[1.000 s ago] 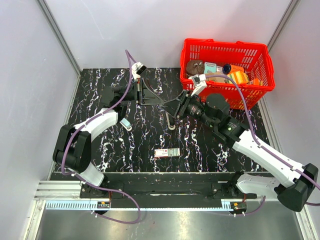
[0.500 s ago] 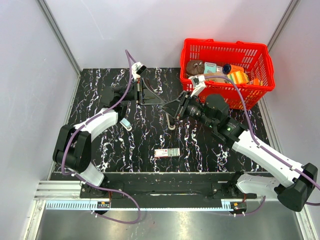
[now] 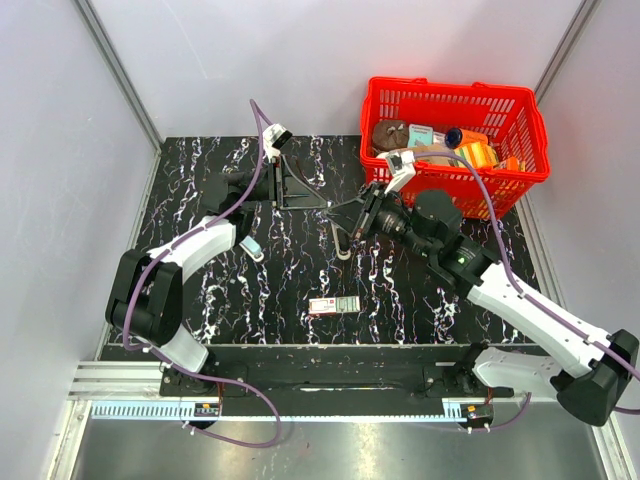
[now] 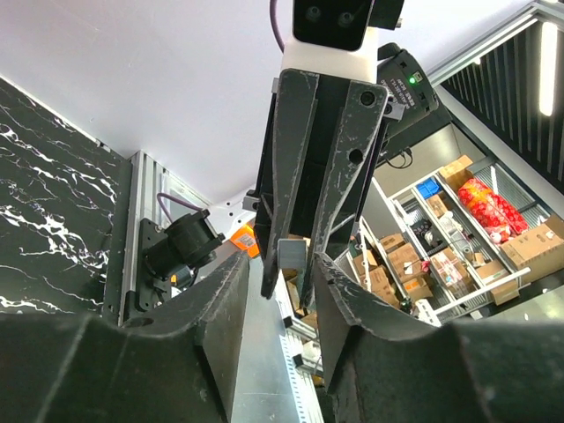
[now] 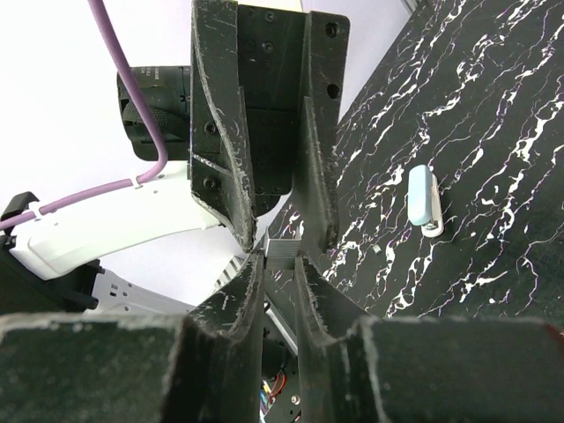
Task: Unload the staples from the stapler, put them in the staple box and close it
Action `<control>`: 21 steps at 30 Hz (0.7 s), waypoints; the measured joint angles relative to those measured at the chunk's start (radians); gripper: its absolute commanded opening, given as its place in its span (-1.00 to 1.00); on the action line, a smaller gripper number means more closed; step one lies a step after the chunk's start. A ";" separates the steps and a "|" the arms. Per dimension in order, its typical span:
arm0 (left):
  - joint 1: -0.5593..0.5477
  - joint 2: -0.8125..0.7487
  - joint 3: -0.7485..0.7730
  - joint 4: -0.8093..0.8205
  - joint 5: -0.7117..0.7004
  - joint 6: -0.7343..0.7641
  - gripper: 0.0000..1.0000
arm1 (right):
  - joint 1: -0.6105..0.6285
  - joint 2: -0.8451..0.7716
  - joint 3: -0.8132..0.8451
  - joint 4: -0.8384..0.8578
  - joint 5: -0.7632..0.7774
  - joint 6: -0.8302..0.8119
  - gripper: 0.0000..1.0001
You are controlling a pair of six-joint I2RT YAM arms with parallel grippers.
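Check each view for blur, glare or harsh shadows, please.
Top external: sharp, evenly lit, only soft shadows on the table. Left wrist: the left gripper's fingers are dark and soft at the bottom edge, and the strip light blows out. Right wrist: the right gripper's fingers blur; the table beyond is crisp.

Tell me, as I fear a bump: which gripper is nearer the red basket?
Right. The right gripper hangs just left of the red basket's near-left corner, over the table. The left gripper is farther left, facing it fingertip to fingertip.
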 measured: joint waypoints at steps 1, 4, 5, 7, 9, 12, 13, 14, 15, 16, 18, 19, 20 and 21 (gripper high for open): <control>0.002 0.000 0.000 0.000 0.001 0.001 -0.03 | 0.000 -0.006 0.000 -0.003 0.004 -0.001 -0.72; 0.005 0.000 0.000 0.000 0.006 0.005 0.17 | 0.000 -0.027 -0.003 -0.018 0.013 -0.001 -0.72; 0.007 0.000 0.000 0.001 0.006 0.008 0.19 | 0.000 -0.033 -0.004 -0.023 0.014 -0.002 -0.72; 0.013 0.000 0.000 0.000 0.012 0.010 0.22 | 0.000 -0.044 -0.006 -0.051 0.015 -0.003 -0.73; 0.021 0.000 0.001 0.000 0.018 0.012 0.35 | 0.000 -0.048 -0.006 -0.081 0.014 -0.003 -0.72; 0.044 0.002 0.004 0.003 0.032 0.019 0.98 | 0.000 -0.050 -0.013 -0.150 0.013 -0.003 -0.73; 0.051 0.004 0.007 0.006 0.037 0.022 0.98 | 0.000 -0.050 -0.019 -0.175 0.013 -0.002 -0.74; 0.055 0.005 0.008 0.001 0.041 0.027 0.98 | 0.000 -0.048 -0.026 -0.204 0.013 0.000 -0.76; 0.060 0.005 0.008 0.000 0.049 0.043 0.98 | 0.000 -0.045 -0.033 -0.233 0.013 0.002 -0.77; 0.064 0.005 0.008 0.000 0.055 0.068 0.98 | 0.000 -0.040 -0.040 -0.266 0.014 0.005 -0.78; 0.065 -0.005 0.006 -0.055 0.066 0.175 0.98 | 0.000 -0.023 -0.055 -0.322 0.015 0.012 -0.79; 0.065 -0.016 0.006 -0.106 0.068 0.245 0.98 | 0.000 -0.012 -0.065 -0.347 0.019 0.016 -0.79; 0.064 -0.039 0.007 -0.231 0.063 0.369 0.98 | 0.001 0.001 -0.076 -0.373 0.023 0.021 -0.80; 0.058 -0.072 0.020 -0.420 0.047 0.534 0.98 | 0.003 0.016 -0.087 -0.402 0.031 0.027 -0.80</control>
